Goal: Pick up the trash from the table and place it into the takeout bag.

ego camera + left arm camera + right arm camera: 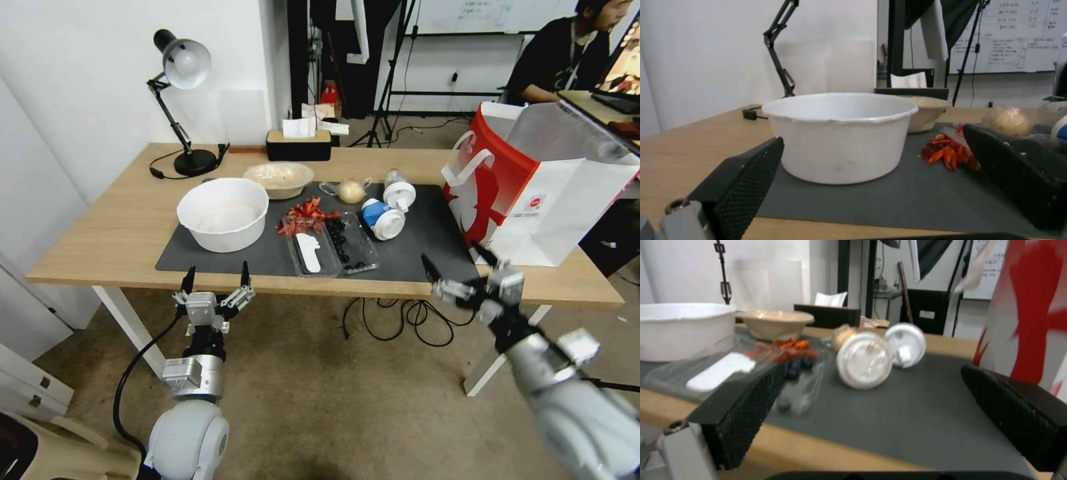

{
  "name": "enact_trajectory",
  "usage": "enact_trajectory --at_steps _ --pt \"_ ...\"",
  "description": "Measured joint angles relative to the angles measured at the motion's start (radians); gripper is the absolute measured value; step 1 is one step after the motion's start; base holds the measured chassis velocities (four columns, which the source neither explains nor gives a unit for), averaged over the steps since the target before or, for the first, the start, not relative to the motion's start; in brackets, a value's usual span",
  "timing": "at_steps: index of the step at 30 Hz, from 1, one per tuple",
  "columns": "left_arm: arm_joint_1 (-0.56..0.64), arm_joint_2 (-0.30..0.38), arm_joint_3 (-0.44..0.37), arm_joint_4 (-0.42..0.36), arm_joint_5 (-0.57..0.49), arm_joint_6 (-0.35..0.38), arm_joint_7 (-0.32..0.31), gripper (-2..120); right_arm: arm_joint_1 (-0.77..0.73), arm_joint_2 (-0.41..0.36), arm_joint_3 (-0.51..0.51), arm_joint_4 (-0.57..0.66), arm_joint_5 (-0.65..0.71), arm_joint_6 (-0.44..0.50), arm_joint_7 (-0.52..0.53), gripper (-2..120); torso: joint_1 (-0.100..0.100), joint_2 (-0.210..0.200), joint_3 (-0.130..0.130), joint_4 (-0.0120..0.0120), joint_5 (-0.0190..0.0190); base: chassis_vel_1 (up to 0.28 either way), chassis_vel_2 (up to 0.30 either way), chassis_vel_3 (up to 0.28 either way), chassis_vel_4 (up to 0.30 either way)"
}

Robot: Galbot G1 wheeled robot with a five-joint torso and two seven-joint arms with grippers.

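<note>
On the table's dark mat lie the trash items. These are a pile of small red pieces, a blue-and-white cup on its side, a clear white-lidded cup, a clear bag with a beige lump and a shallow beige bowl. The red-and-white takeout bag stands open at the table's right end. My left gripper hovers open at the front edge, before the large white bowl. My right gripper is open near the front edge, beside the bag, facing the two cups.
A clear tray with black berries sits at the mat's front middle. A black desk lamp and a tissue box stand at the table's back. Cables hang under the table. A person sits at another desk behind the bag.
</note>
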Motion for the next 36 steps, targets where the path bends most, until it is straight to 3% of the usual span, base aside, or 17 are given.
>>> enact_trajectory --at_steps 9,23,31,36 --pt "0.005 0.001 0.001 0.004 0.0 -0.008 0.001 100 -0.024 0.073 -0.025 -0.026 -0.051 0.053 -0.031 100 0.0 0.0 0.0 0.0002 -0.0001 0.0 0.0 0.0 0.0" --pt "0.01 -0.005 0.007 0.006 0.005 -0.014 0.001 100 -0.015 0.061 -0.033 -0.009 -0.055 0.038 -0.035 100 0.0 0.0 0.0 0.0001 0.0 0.0 0.0 0.0 0.0" --pt "0.011 -0.006 0.006 0.011 0.006 -0.015 0.002 100 0.035 0.0 -0.06 0.026 0.046 -0.056 -0.018 100 0.0 0.0 0.0 -0.0002 0.0001 0.0 0.0 0.0 0.0" --pt "0.014 -0.006 0.006 0.017 0.009 -0.018 0.003 100 0.177 -0.111 -0.1 0.031 0.19 -0.153 0.013 100 0.0 0.0 0.0 0.0 0.0001 0.0 0.0 0.0 0.0"
